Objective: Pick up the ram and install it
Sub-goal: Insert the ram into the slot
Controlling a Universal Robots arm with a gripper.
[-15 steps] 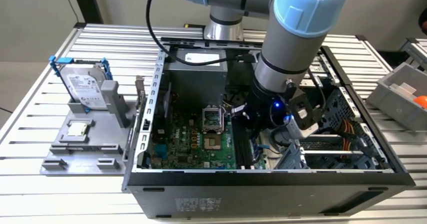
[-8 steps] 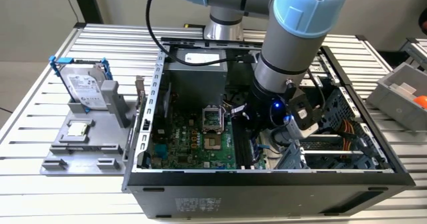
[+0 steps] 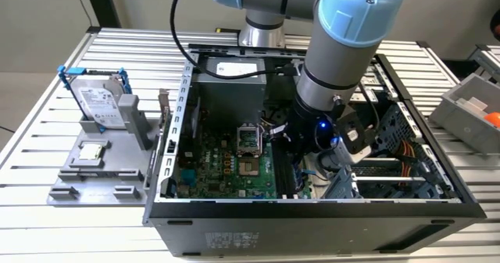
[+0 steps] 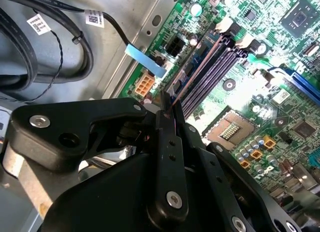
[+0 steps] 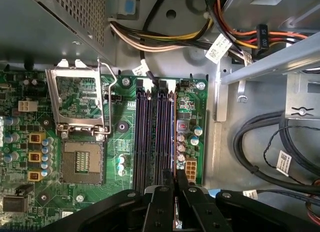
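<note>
Jaws clenched on ram [image 4: 176, 99], thin stick held edge-on between black fingers [image 4: 169, 142], lower centre of second wrist view. Gripper [image 5: 176, 184] at bottom centre of first wrist view, poised directly over black memory slots [image 5: 155, 137]; contact with slots unclear. CPU socket [image 5: 82, 164] lower left of that frame. Exterior view: arm [image 3: 343, 58] reaching down into open computer case [image 3: 312, 213], hard drive in blue frame [image 3: 98, 99] on grey stand at left.

Exterior view: high, angled down into the open computer case [image 3: 312, 210]. Both wrist views: close above the motherboard [image 5: 120, 106], sharing its memory slots [image 5: 155, 137].
</note>
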